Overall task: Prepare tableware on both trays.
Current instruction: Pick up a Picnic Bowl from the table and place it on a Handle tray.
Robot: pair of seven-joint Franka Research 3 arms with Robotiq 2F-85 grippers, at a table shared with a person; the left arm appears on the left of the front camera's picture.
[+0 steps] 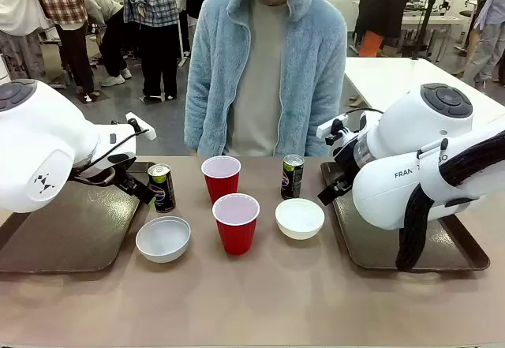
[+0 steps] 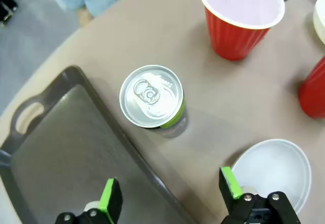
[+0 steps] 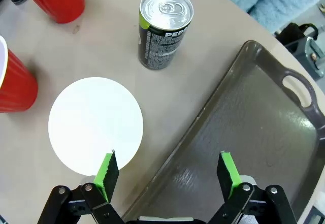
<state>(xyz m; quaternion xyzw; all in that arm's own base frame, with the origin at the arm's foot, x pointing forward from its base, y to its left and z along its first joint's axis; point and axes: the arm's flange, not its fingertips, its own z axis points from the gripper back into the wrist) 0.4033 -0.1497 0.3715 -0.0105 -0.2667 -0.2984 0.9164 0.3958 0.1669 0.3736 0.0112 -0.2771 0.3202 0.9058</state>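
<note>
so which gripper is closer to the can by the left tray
Left. The left gripper hovers open beside that can, over the left tray's rim; the right gripper is across the table at the right tray.

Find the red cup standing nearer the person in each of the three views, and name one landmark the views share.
Front view: the far red cup stands at centre, just behind the near red cup.
Left wrist view: top right, cut by the top edge.
Right wrist view: top left corner, cut by the edge.
Shared landmark: the near red cup, at the right edge in the left wrist view and the left edge in the right wrist view.
</note>
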